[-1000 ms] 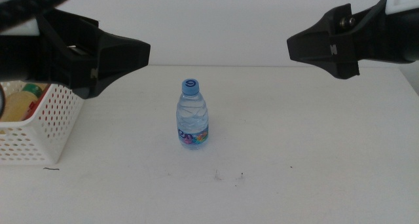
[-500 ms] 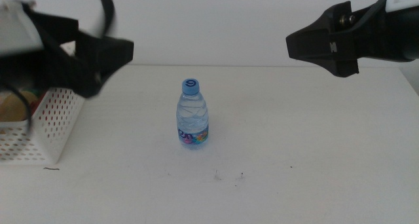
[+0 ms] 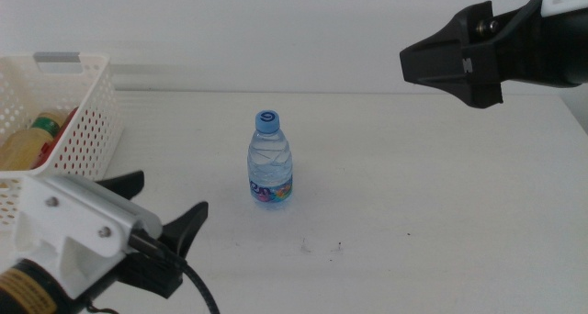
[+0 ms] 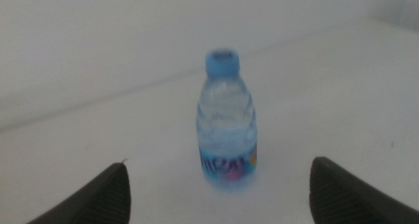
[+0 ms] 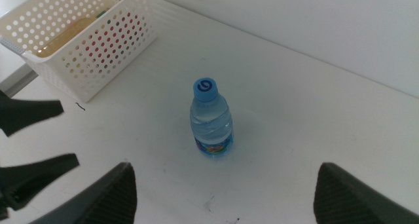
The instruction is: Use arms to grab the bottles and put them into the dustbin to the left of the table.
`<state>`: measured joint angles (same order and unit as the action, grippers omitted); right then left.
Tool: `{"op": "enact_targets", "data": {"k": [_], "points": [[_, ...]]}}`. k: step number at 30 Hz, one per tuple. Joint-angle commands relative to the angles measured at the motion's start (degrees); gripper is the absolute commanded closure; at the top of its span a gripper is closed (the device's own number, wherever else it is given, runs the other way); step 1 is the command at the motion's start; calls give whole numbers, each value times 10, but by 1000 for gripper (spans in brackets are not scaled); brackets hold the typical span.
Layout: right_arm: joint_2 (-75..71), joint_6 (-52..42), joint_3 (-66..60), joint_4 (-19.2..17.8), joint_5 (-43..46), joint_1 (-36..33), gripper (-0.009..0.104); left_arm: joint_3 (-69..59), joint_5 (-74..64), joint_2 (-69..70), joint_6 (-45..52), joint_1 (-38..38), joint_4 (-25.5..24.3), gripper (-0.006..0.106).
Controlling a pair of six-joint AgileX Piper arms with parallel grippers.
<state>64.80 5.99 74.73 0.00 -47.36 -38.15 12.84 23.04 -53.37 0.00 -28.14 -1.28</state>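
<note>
A small clear water bottle (image 3: 270, 162) with a blue cap stands upright mid-table. My left gripper (image 3: 170, 202) is low at the front left, open and empty, with its jaws pointing at the bottle, a short way off. In the left wrist view the bottle (image 4: 226, 119) stands centred ahead of the wide-open left gripper (image 4: 218, 164). My right gripper (image 3: 409, 61) hangs high at the upper right, open and empty. The right wrist view shows the bottle (image 5: 211, 119) far below the right gripper (image 5: 226, 166). The white dustbin (image 3: 78, 112) at the left holds a yellow bottle (image 3: 23, 144) and a red can (image 3: 69, 117).
The dustbin (image 5: 85, 40) stands on the table's left part, close beside my left arm. The left gripper (image 5: 39, 140) also shows in the right wrist view. Small dark specks (image 3: 322, 248) mark the white table in front of the bottle.
My left arm has swung from above the dustbin down to the front left, and its open jaws now face the water bottle. The dustbin is uncovered. The right arm has not moved.
</note>
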Motion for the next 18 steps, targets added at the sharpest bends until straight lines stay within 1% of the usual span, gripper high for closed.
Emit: {"op": "enact_targets", "data": {"k": [1, 4, 7, 9, 12, 18], "points": [[-4, -5, 2, 0, 7, 3, 5, -7, 26, -24, -7, -4, -1, 7], [-4, -5, 2, 0, 7, 3, 5, -8, 73, -73, -16, -4, -2, 7], [-4, -5, 2, 0, 7, 3, 5, -8, 113, -139, -60, -4, -26, 7], [-4, -5, 2, 0, 7, 3, 5, -9, 175, -191, -57, -4, -37, 7], [-4, -5, 2, 0, 7, 3, 5, -9, 265, -259, -32, -4, -38, 7], [-4, -5, 2, 0, 7, 3, 5, 7, 428, -397, -30, -4, -27, 7]]}}
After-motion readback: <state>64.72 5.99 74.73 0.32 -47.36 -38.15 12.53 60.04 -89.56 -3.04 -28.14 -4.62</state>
